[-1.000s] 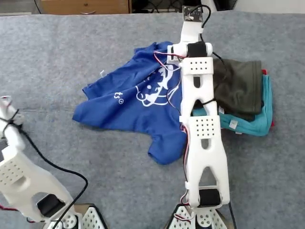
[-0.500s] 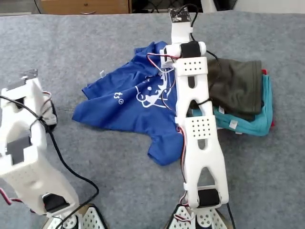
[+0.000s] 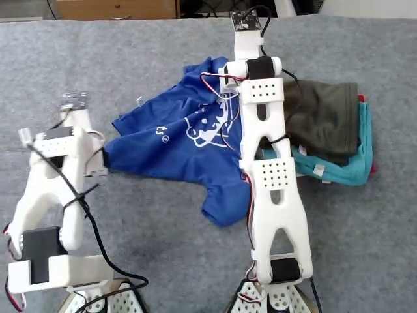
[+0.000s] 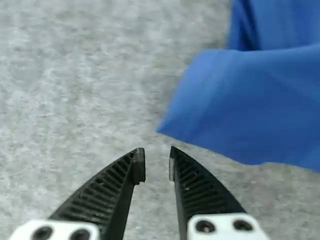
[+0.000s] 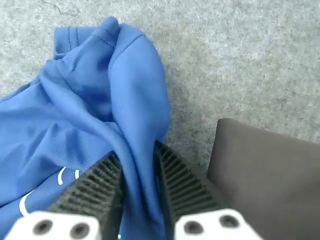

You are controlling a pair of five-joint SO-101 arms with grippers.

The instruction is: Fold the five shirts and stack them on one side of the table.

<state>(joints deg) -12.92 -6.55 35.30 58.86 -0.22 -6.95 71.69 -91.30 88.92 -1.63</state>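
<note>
A blue shirt (image 3: 172,140) with white print lies crumpled mid-table. My right gripper (image 5: 137,165) is shut on a bunched fold of the blue shirt (image 5: 105,95) at its far edge, under the long right arm (image 3: 264,130). My left gripper (image 4: 155,164) hovers low over the grey cloth, its fingers slightly open and holding nothing, just short of a corner of the blue shirt (image 4: 250,110). From above, the left gripper (image 3: 103,162) sits at the shirt's left corner. A folded dark olive shirt (image 3: 326,120) lies on a teal shirt (image 3: 345,169) at the right.
A red sliver (image 3: 372,168) peeks out under the teal shirt. The dark shirt's edge (image 5: 265,175) lies close beside my right gripper. A wooden cabinet (image 3: 117,8) stands beyond the far edge. Bare grey cloth (image 3: 78,59) stretches across the far left.
The left arm swung in from the left edge to the blue shirt's left corner. The right arm shifted slightly left with the fold, then stayed still.
</note>
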